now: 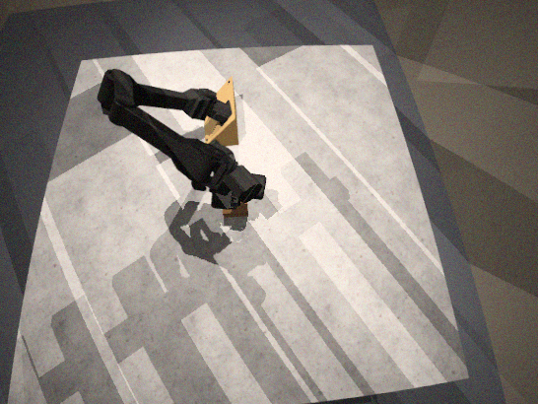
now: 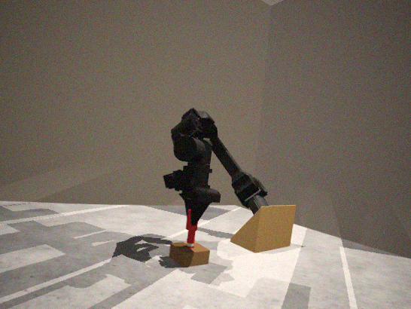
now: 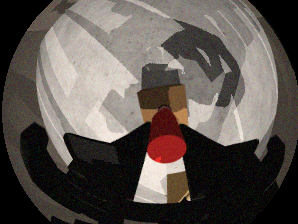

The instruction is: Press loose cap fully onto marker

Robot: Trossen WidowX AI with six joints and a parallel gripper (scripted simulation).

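A: What has the black parallel-jaw gripper (image 2: 191,220) got?

B: It is clamped on the small red plastic cap (image 2: 189,218), directly over the red marker (image 2: 191,237) in the brown wooden holder block (image 2: 189,254).

A: Handling?

B: Light, stiff, probably slick; grip its sides, push straight down.

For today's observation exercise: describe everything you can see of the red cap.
The red cap is a slim, plain red tube that looks like plastic. It stands upright, its upper part clamped in the black hand, its lower end over the marker in the brown holder block. A white band shows below it.
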